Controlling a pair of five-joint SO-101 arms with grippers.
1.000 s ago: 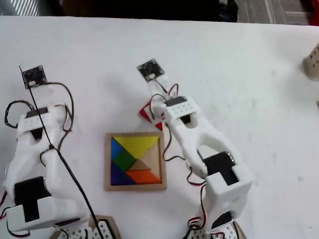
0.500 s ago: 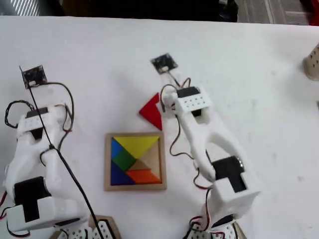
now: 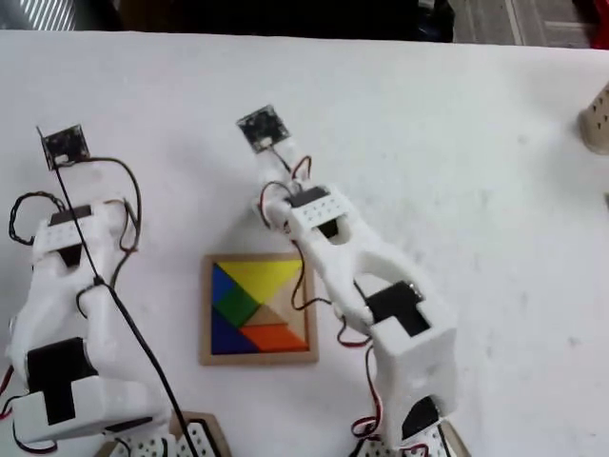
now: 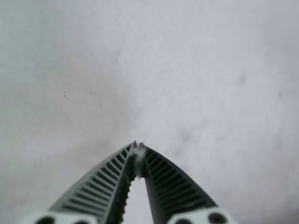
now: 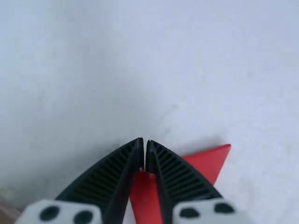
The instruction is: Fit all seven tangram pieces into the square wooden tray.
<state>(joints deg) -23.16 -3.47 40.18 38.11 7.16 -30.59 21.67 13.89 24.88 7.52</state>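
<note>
White tabletop [image 3: 457, 143] spreads under both arms, with a beige perforated block [image 3: 598, 119] at its 3 o'clock edge. The square wooden tray [image 3: 258, 358] lies near the table's 6 o'clock side. Inside it are a yellow triangle [image 3: 262, 275] at 12 o'clock, a blue piece [image 3: 221, 286] at 10 o'clock, a green piece [image 3: 236, 307] in the middle, a dark blue piece [image 3: 225, 335] at 7 o'clock and an orange piece [image 3: 276, 336] at 5 o'clock. A tan patch [image 3: 282, 313] shows at 3 o'clock; whether that is a piece or bare wood I cannot tell.

The left arm [image 3: 62, 286] stands at 9 o'clock of the tray, well apart from it. The left gripper [image 4: 138, 148] hangs over bare table with its jaws pressed together at the tips.

The right arm [image 3: 366, 286] leans across from 4 o'clock of the tray, its wrist just past the tray's 12 o'clock edge. The right gripper [image 5: 144, 142] has its jaws pressed together too, pinching nothing. The red triangle [image 5: 208, 161] lies flat on the table outside the tray, beneath these jaws. Whether the tips touch it I cannot tell.
</note>
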